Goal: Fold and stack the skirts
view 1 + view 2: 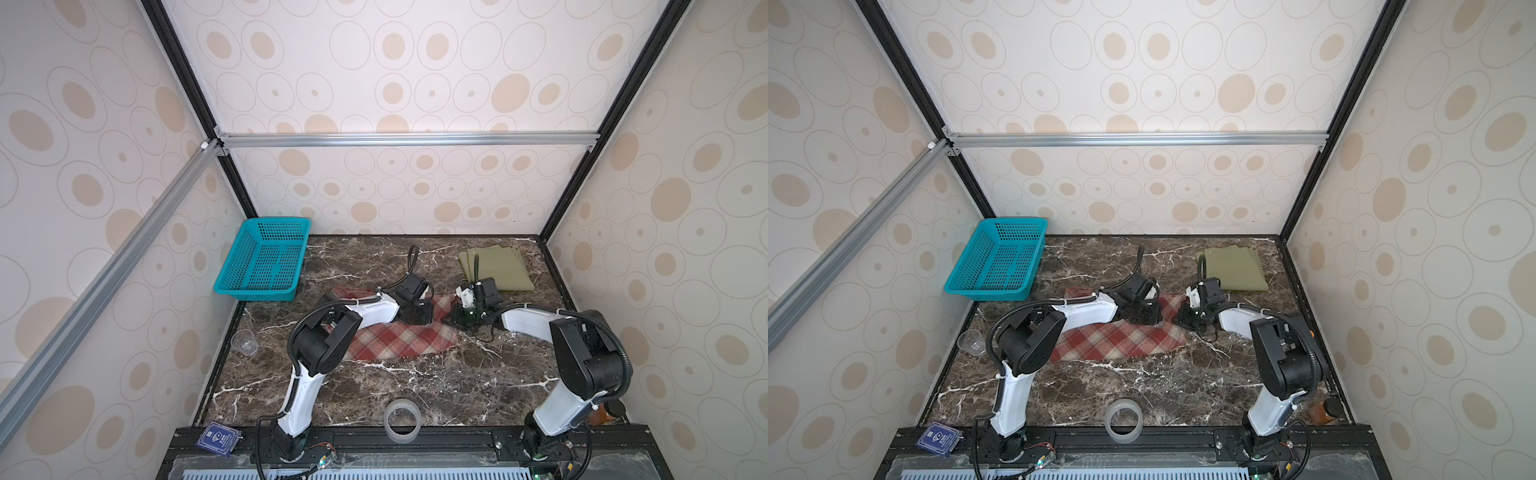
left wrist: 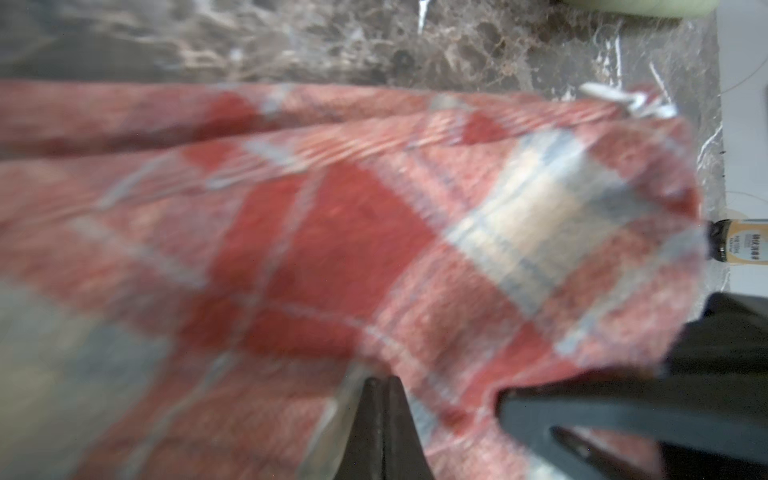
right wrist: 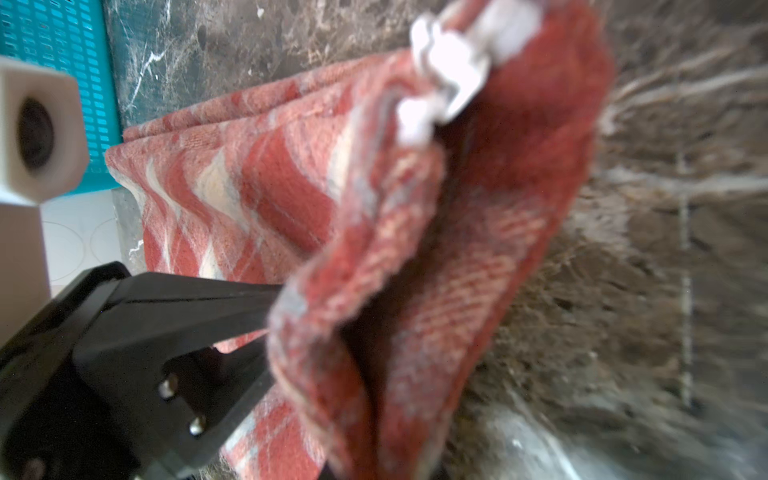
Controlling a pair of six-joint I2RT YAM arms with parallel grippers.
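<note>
A teal plastic mesh basket [image 1: 262, 259] sits at the far left of the tabletop [image 1: 374, 386], which is dark brown stone with white veins. A clear cup [image 1: 245, 341] stands nearer, against the left edge.

The plaid skirt [image 1: 399, 338] lies mid-tabletop. It is thick, woolly, red and cream. Its long axis runs left to right, the curved edge faces the near side, and the left end passes under my left arm.

My left tool [image 1: 415, 313] is over the skirt's far right part with its jaws together and tips at the wool. I cannot tell whether any cloth is nipped between them.

A clear tape roll [image 1: 402, 419] lies at the near edge.

My right tool [image 1: 451, 319] meets the skirt's right end, pointing left, and is clamped on that corner. In the right wrist view the cloth rises from it in a soft doubled fold, with a white tag [image 3: 449, 66] at its edge.

At the far right the green skirt [image 1: 498, 268], thin, smooth and olive, lies folded flat into a rectangle. Its layered edges fan out on the left side, and it is apart from the plaid.
</note>
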